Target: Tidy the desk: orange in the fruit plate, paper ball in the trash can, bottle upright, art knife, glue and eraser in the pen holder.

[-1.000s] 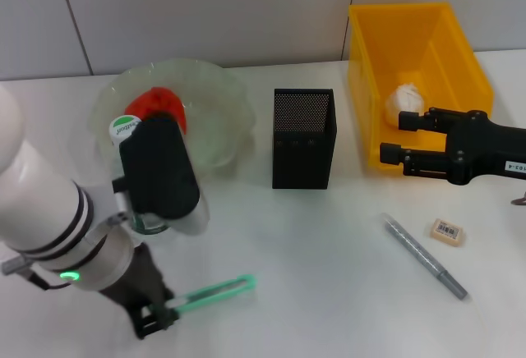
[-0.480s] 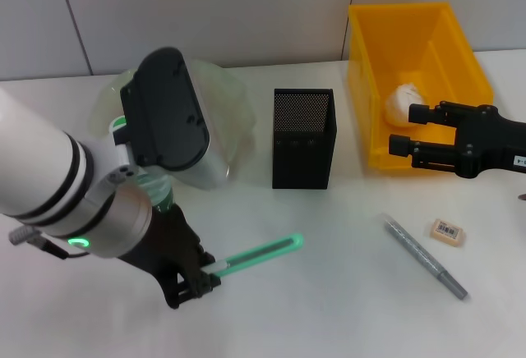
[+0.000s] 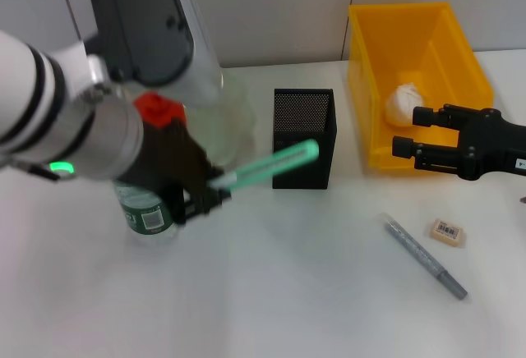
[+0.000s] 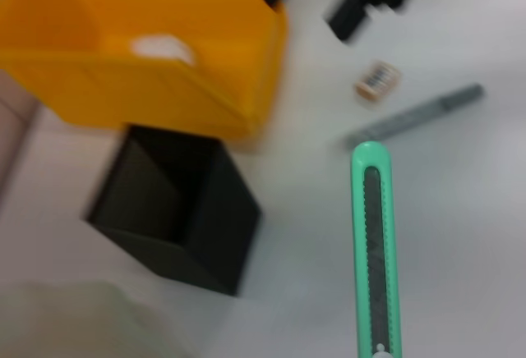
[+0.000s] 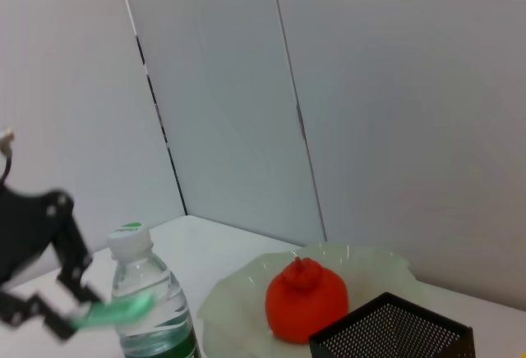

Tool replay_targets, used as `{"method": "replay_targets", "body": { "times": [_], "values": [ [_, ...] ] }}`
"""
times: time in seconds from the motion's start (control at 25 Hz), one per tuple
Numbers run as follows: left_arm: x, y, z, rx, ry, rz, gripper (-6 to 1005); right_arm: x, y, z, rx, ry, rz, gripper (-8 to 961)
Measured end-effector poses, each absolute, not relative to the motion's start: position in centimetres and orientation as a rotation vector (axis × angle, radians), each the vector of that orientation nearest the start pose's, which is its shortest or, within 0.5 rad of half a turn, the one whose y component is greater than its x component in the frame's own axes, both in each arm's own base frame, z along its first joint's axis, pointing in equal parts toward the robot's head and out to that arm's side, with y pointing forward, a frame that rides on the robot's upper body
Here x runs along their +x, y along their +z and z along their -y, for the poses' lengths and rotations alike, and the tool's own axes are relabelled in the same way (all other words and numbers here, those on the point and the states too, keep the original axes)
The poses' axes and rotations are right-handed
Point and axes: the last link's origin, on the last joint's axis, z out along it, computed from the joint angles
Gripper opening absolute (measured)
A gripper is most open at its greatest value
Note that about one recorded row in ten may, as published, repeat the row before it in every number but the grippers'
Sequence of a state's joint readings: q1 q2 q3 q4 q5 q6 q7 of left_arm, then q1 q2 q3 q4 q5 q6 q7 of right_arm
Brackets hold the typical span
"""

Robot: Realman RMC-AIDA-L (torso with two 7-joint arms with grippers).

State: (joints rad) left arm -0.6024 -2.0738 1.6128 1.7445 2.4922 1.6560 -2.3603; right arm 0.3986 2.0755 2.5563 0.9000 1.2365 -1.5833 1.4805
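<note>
- Head view: left gripper (image 3: pixel 200 196) clamps the green art knife (image 3: pixel 271 166) — its tip points at the black pen holder (image 3: pixel 303 138), above the table.
- Right gripper (image 3: pixel 406 132), jaws spread, hovers beside the yellow bin (image 3: pixel 415 79).

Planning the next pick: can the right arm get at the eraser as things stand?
Probably yes. The right claw is open and empty beside the yellow bin, and the eraser lies on bare table nearby. Only the grey pen is close, and it lies apart from the eraser.
</note>
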Motion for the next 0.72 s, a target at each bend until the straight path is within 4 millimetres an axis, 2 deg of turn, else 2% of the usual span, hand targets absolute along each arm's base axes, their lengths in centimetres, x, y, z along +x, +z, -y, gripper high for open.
{"method": "replay_targets", "body": {
  "times": [0.12,0.2,0.32,0.4,0.52,0.72],
  "values": [
    [-6.3,1.9,-32.6,-2.730,0.369,-0.026,198,28.6,6.7,-32.2,-2.455,0.737,-0.642,751],
    [-6.0,2.2,-32.8,-2.713,0.358,-0.041,198,28.6,6.7,-32.2,-2.455,0.738,-0.643,751],
    [-4.5,3.7,-33.7,-2.626,0.288,-0.108,198,28.7,6.7,-32.2,-2.452,0.742,-0.646,751],
    [-4.5,3.7,-33.7,-2.626,0.288,-0.108,198,28.6,6.6,-32.2,-2.452,0.744,-0.646,751],
    [-3.5,4.8,-35.6,-2.481,0.229,-0.213,198,28.6,6.6,-32.3,-2.453,0.748,-0.649,751],
    [-3.5,5.1,-36.7,-2.405,0.205,-0.273,199,28.7,6.4,-32.3,-2.450,0.752,-0.661,751]
  ]
}}
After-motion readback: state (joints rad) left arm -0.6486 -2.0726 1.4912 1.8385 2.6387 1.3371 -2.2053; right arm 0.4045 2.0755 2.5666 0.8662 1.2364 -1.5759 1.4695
